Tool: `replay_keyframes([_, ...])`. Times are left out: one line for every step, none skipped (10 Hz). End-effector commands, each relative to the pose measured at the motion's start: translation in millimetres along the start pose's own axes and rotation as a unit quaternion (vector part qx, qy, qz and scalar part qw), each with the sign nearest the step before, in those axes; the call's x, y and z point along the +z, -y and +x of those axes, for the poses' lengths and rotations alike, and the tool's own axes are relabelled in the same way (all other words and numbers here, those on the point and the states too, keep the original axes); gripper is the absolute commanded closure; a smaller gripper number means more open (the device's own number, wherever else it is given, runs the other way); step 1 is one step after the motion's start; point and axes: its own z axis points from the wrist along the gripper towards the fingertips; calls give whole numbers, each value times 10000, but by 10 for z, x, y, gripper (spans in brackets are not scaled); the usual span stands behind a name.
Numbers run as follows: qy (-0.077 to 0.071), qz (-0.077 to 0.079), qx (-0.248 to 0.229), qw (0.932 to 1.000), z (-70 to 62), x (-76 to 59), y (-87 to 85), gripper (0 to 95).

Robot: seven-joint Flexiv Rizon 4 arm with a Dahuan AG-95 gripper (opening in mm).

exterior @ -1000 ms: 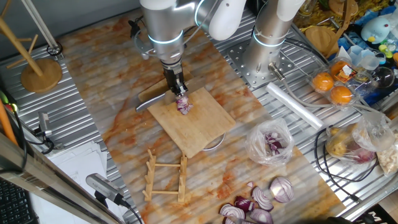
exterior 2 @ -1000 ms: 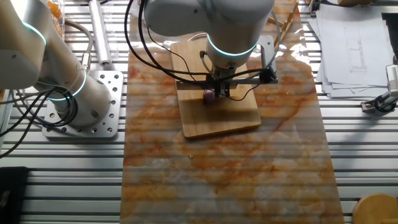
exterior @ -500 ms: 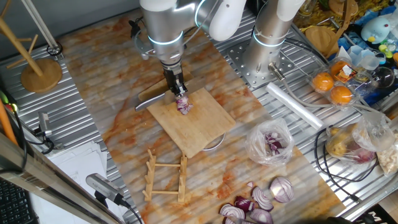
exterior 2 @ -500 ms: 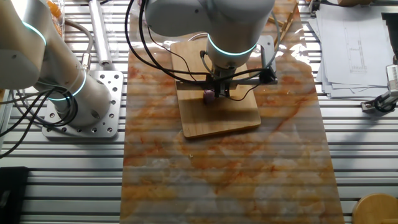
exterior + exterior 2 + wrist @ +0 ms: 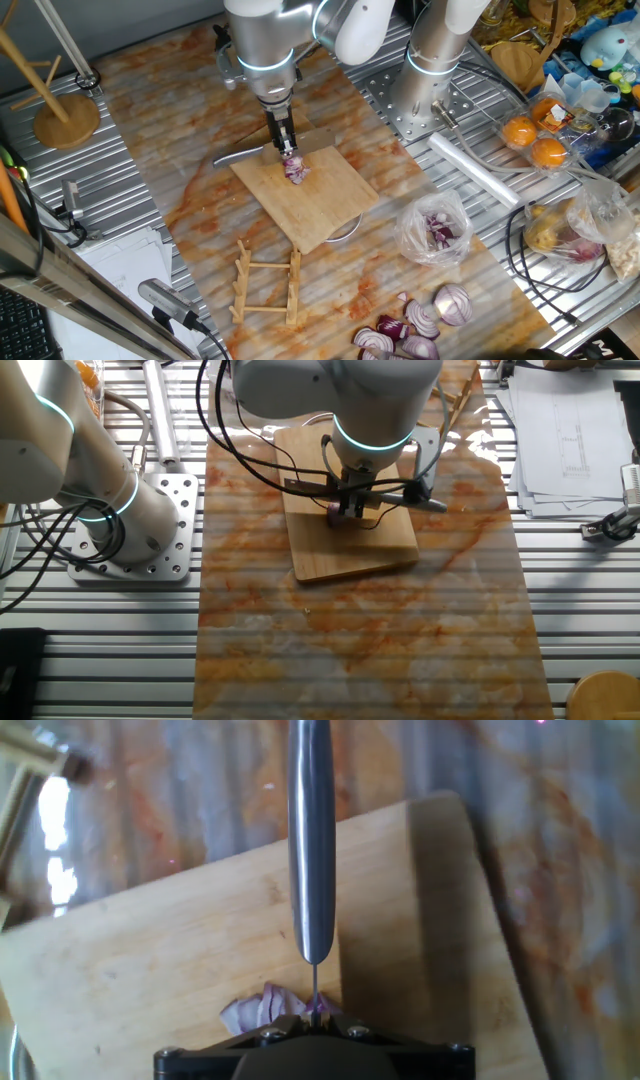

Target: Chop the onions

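Hand view showing knife (image 5: pixel 311 840) pinched in gripper (image 5: pixel 281 135), edge-on above onions (image 5: pixel 268 1008). Compared with a second ago, swinging knife round: handle now pointing farther off cutting board (image 5: pixel 305 190), blade crossing the board's near-arm corner. Onions sitting unmoved near board centre. Probably lining up next cut; chopping barely started.

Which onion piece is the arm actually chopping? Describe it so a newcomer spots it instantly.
Find the bamboo cutting board in the middle of the marbled mat. On the board, right under the claw and its knife, sits the small purple onion wedge. It is the only onion on the board; the loose onion halves and the bagged pieces lie elsewhere.
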Motion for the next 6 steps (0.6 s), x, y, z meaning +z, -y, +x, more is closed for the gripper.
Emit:
replay_keyframes([14,50,176,9998,32,0,16,950])
replay_keyframes([34,62,176,9998,68,-13,25,950])
replay_keyframes([38,84,177,9998,81,-17,28,950])
replay_keyframes([52,103,178,9998,96,-21,33,950])
replay_keyframes([65,113,178,9998,106,-57,31,950])
replay_keyframes([65,122,179,9997,108,-62,31,950])
